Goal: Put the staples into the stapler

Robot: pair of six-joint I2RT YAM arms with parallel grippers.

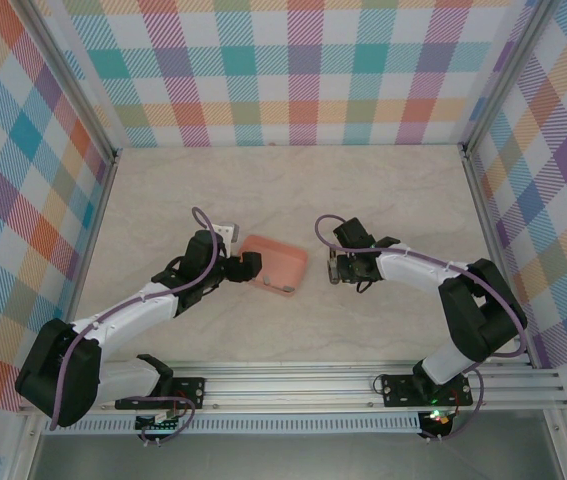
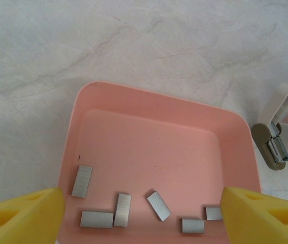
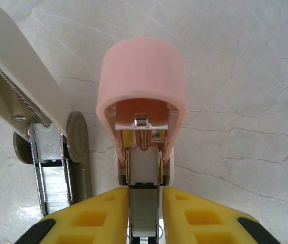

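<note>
Marble table [image 1: 383,200]: right end effector [image 3: 144,208] clamps stapler [image 3: 141,66], left end effector [image 2: 141,213] spread above staples [image 2: 158,205].

Six short dark grey staple strips [image 2: 159,205] in one salmon-pink rectangular plastic tray [image 2: 154,147]; two opened staplers near the tray's right edge, one pink-capped stapler [image 3: 142,71], one white-capped stapler [image 3: 27,86].

Salmon-pink tray [image 2: 149,147], dark grey staples [image 2: 158,205], pink stapler [image 3: 142,71], cream stapler [image 3: 17,66], yellow jaws, pale veined desk [image 2: 57,51], pastel plaid walls [image 1: 293,70].
</note>
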